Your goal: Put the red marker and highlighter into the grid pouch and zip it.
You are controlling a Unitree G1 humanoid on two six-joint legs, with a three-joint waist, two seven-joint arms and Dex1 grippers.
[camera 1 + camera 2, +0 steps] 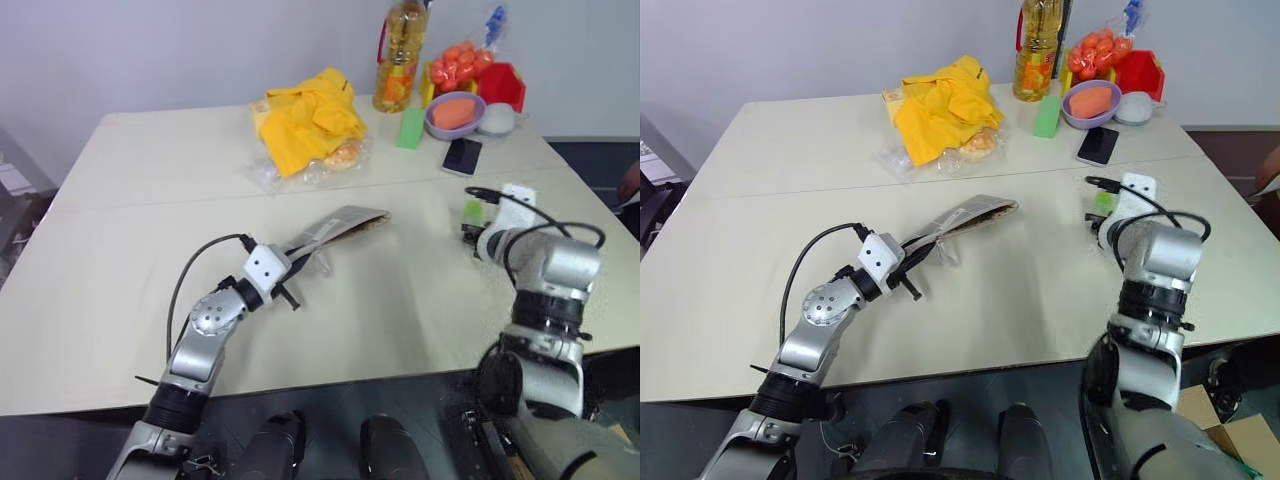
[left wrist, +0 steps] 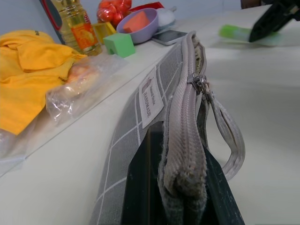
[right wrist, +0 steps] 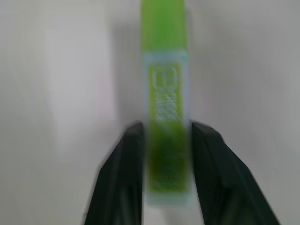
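2 silver-and-black arms, each ending in black fingers.
We see rounded silver joint housings on the left arm [image 1: 205,330] and right arm [image 1: 545,270], with black collars between segments. A white boxy module sits at each wrist, fed by a looping black cable. The right gripper [image 3: 165,140] shows 2 flat, tapering matte-black fingers [image 3: 124,173].

Bright, even light; the right wrist view is blurred.
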